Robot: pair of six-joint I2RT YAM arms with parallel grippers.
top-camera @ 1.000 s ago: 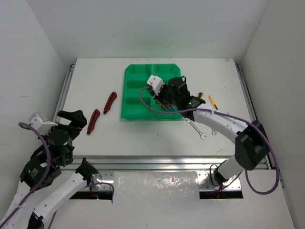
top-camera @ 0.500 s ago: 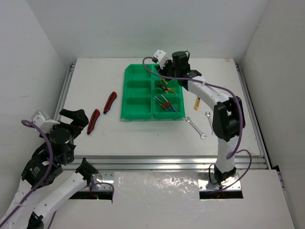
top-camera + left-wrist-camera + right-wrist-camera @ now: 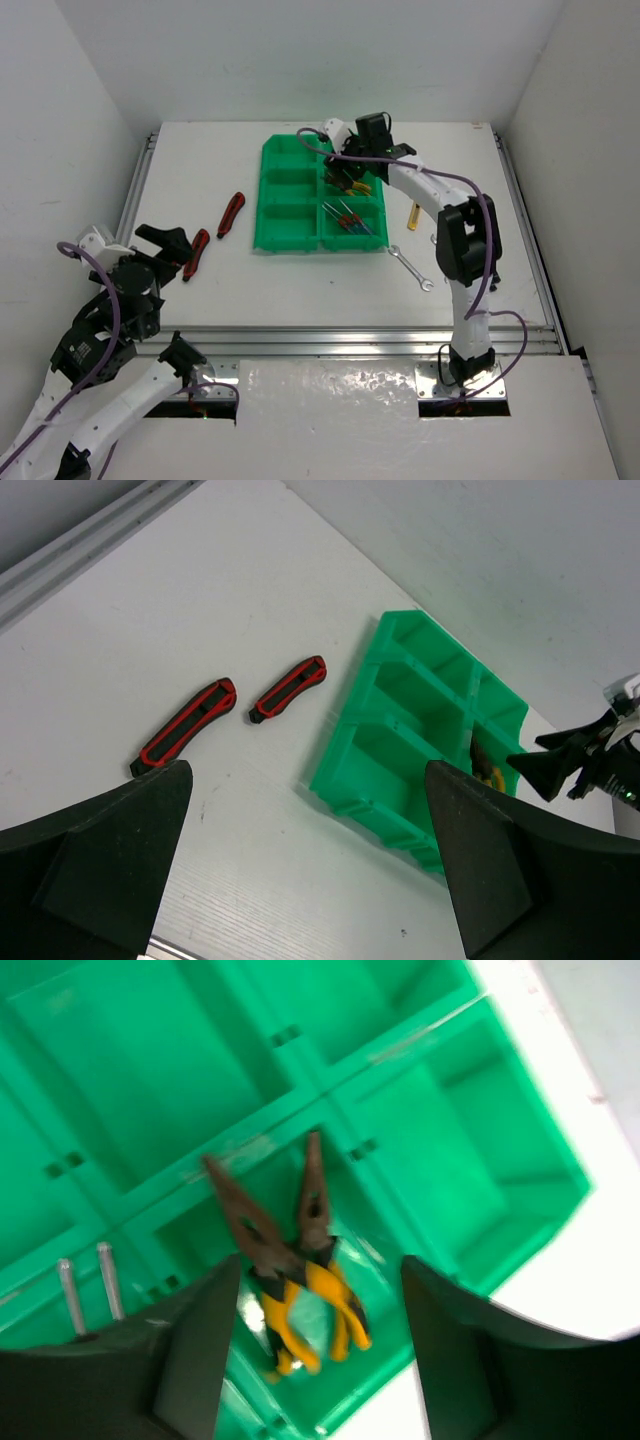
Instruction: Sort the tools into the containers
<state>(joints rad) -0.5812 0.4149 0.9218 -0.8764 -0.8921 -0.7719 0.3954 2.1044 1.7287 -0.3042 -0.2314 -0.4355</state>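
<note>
The green tray (image 3: 290,200) of six bins lies at the table's centre. Two yellow-handled pliers (image 3: 350,183) lie in its middle right bin, and blue-handled screwdrivers (image 3: 348,216) lie in the near right bin. My right gripper (image 3: 345,172) hangs open just above the pliers (image 3: 300,1280), one finger on each side, gripping nothing. Two red-and-black tools (image 3: 231,214) (image 3: 196,253) lie on the table left of the tray. My left gripper (image 3: 165,245) is open and empty, near the closer red tool (image 3: 185,725).
A silver wrench (image 3: 410,268) and a yellow-handled tool (image 3: 413,214) lie right of the tray, partly behind the right arm. The left column of bins (image 3: 400,730) looks empty. A metal rail (image 3: 135,190) runs along the table's left edge.
My right gripper has swung from the near right bin to the middle right bin and lowered over the pliers. My left gripper has shifted slightly forward and right.
</note>
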